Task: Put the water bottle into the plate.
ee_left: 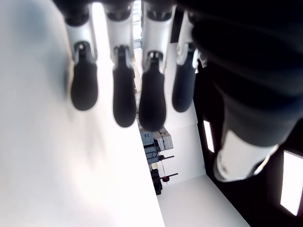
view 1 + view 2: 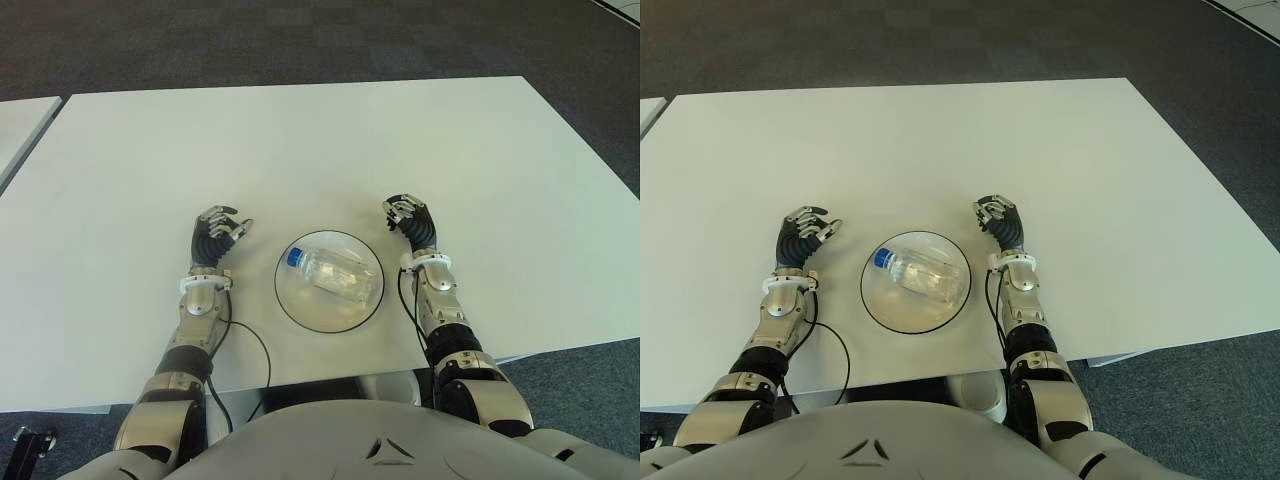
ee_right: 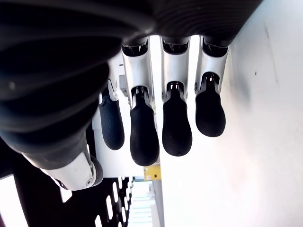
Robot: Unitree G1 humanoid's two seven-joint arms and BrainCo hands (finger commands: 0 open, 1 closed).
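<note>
On my left side, the left hand (image 2: 218, 236) was over the white table (image 2: 300, 140), just beside the plate and apart from it. Its wrist view showed the fingers (image 1: 124, 97) loosely curled with nothing between them and the thumb, so I read that hand as relaxed and empty.

In the middle, close to the near edge of the table, sat the plate (image 2: 300, 308), a clear round dish with a dark rim. The water bottle (image 2: 328, 274) lay on its side inside it, blue cap pointing toward my left and slightly away from me, the clear body slanting across the dish toward my right. As far as I could see, the whole bottle was within the rim and neither hand touched it.

On my right, the right hand (image 2: 409, 221) showed just beside the plate's far right edge, also clear of it. Its own wrist view gave me four fingers (image 3: 176, 124) hanging in a gentle curl with bare table and part of the room beyond them, so that hand too was slack and holding nothing.

I judged the job essentially done: the bottle was in the plate and released. All that seemed left was to draw both arms back, and check the bottle would not roll.
</note>
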